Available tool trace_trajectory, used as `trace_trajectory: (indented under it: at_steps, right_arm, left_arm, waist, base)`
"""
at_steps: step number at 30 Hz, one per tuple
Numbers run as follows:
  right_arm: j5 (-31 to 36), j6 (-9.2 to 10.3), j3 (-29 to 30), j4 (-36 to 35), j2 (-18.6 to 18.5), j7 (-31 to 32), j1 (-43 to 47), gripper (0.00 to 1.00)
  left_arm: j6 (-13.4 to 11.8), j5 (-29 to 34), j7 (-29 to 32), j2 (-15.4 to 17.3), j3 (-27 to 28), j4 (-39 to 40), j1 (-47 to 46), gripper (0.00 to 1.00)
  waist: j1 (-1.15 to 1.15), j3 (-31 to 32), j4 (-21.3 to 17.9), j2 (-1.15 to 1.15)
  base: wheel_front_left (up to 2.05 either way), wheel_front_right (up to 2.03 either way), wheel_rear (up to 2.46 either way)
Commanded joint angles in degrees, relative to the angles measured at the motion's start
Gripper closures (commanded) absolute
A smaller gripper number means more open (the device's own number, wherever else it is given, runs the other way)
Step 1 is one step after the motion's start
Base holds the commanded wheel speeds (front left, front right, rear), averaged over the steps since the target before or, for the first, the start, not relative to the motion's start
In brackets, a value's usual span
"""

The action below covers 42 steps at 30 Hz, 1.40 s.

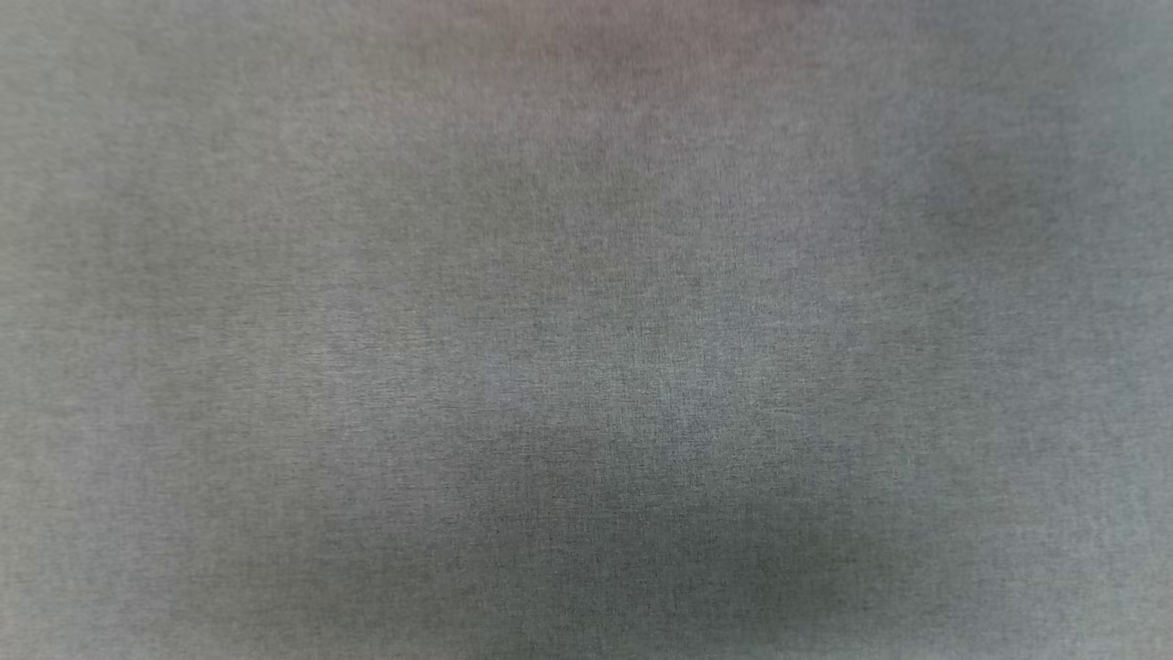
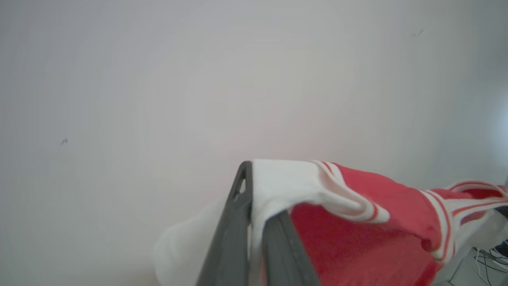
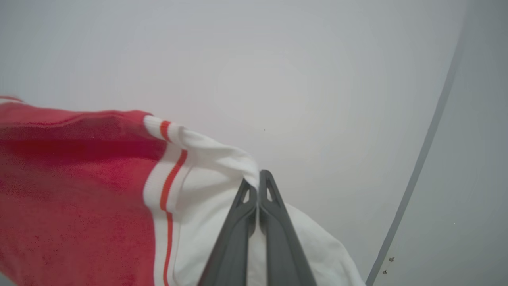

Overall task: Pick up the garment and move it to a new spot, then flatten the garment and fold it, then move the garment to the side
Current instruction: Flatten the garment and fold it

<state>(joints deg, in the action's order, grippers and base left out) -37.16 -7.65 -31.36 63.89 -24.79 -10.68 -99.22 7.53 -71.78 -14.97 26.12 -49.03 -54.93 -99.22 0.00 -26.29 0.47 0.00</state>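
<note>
In the left wrist view, the garment (image 2: 357, 238) is red with a white sleeve and red-and-white striped trim. It drapes to the right of my left gripper (image 2: 254, 190), whose dark fingers are shut on the white sleeve cloth. The right wrist view has the garment (image 3: 79, 190) spreading to the left, red body and white striped sleeve. There my right gripper (image 3: 258, 180) is shut on the white sleeve edge, fingertips pressed together. The head view is a blurred grey field with a faint reddish tint at the top.
A pale, plain surface (image 2: 198, 79) lies behind the garment in both wrist views. A grey edge line (image 3: 416, 174) curves down the right side of the right wrist view. Dark cables (image 2: 488, 254) show at the lower right of the left wrist view.
</note>
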Motion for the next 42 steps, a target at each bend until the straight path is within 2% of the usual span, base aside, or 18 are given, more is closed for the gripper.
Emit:
trace_trajectory:
  at_steps: [1,6,12,17,22,26,31,37,42]
  right_arm:
    - [-0.2,0.3,-0.8,0.5,-0.1,-0.1,2.8,1.0]
    - [-2.8,0.23,-5.2,-2.9,-0.3,1.2,11.5,1.0]
    - [-8.2,0.22,-11.1,-11.4,-3.8,2.2,26.7,1.0]
    - [-13.9,0.22,-14.8,-22.1,-9.9,4.1,41.4,1.0]
    - [-19.0,0.23,-16.0,-33.9,-18.3,6.9,55.7,1.0]
    - [-21.4,0.23,-14.4,-40.7,-22.6,9.7,65.1,1.0]
    - [-22.5,0.24,-10.6,-47.5,-25.7,13.3,75.1,1.0]
    - [-21.7,0.24,-4.0,-52.5,-27.3,16.9,84.9,1.0]
    - [-18.9,0.25,5.4,-57.9,-25.8,20.6,94.7,1.0]
  left_arm:
    - [-0.2,-1.0,-0.2,0.7,-0.7,0.9,4.0,1.0]
    - [-0.1,-5.8,1.3,3.9,-2.8,8.2,16.6,1.0]
    - [-0.1,-11.8,0.6,9.1,-4.2,18.7,36.1,1.0]
    - [-0.1,-15.0,-0.3,11.3,-2.9,25.5,52.2,1.0]
    - [-0.1,-13.6,-0.3,11.3,2.1,31.9,66.3,1.0]
    - [-0.1,-11.8,-0.3,12.6,5.7,37.6,76.8,1.0]
    - [-0.1,-10.7,-0.3,14.1,9.8,44.2,87.5,1.0]
    - [-0.1,-8.5,-0.3,16.0,11.9,48.6,94.4,1.0]
    - [-0.5,-6.5,-0.3,15.7,13.3,50.3,98.4,1.0]
  waist:
    - [0.0,1.7,0.4,0.0]
    - [0.0,3.9,0.1,0.0]
    - [0.0,6.7,-0.2,0.0]
    - [0.0,9.3,0.8,0.0]
    - [0.0,11.5,1.6,0.0]
    - [0.0,12.6,1.8,0.0]
    - [0.0,13.4,2.4,0.0]
    - [0.0,13.3,3.2,0.0]
    - [0.0,12.8,3.8,0.0]
  base:
    - [0.0,0.0,0.0]
    - [0.0,0.0,0.0]
    - [0.0,0.0,0.0]
    - [0.0,0.0,0.0]
    - [0.0,0.0,0.0]
    - [0.0,0.0,0.0]
    - [0.0,0.0,0.0]
    - [0.0,0.0,0.0]
    - [0.0,0.0,0.0]
